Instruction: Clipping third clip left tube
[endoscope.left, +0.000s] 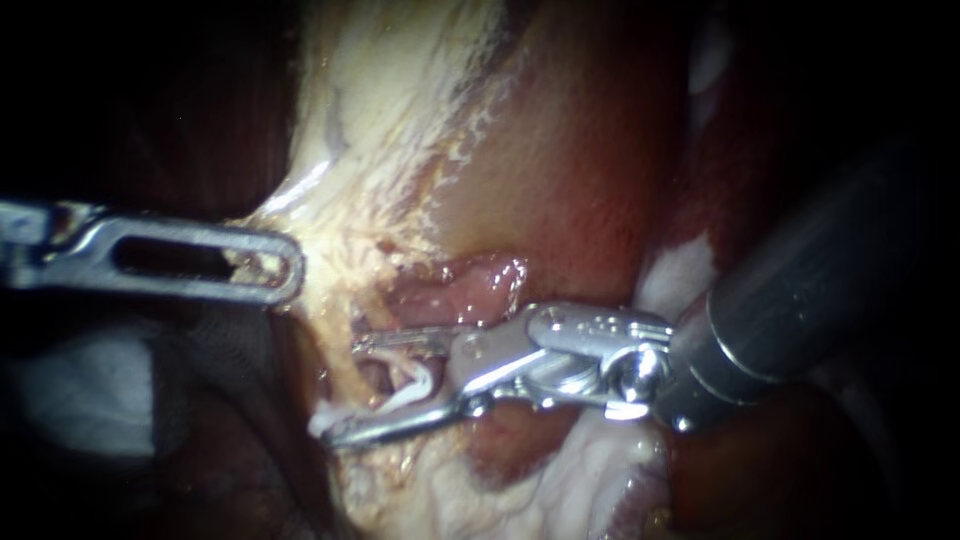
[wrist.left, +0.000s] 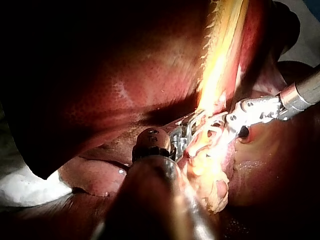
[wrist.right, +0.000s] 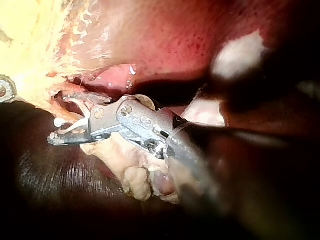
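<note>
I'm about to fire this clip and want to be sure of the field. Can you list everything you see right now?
liver: one, dark red, behind and around the working site
pale tissue: one band, yellow-white, running down the middle to the site
tube: one, pale yellowish, between the right instrument's jaws
white clip: at least one, white, open in those jaws; exact count unclear
pale patch: one, whitish, below the left instrument in the endoscope view; cannot tell what it is
left instrument: one, silver, jaws shut on the edge of the pale tissue
right instrument: one, silver jaws on a dark shaft, jaws open astride the tube
</note>
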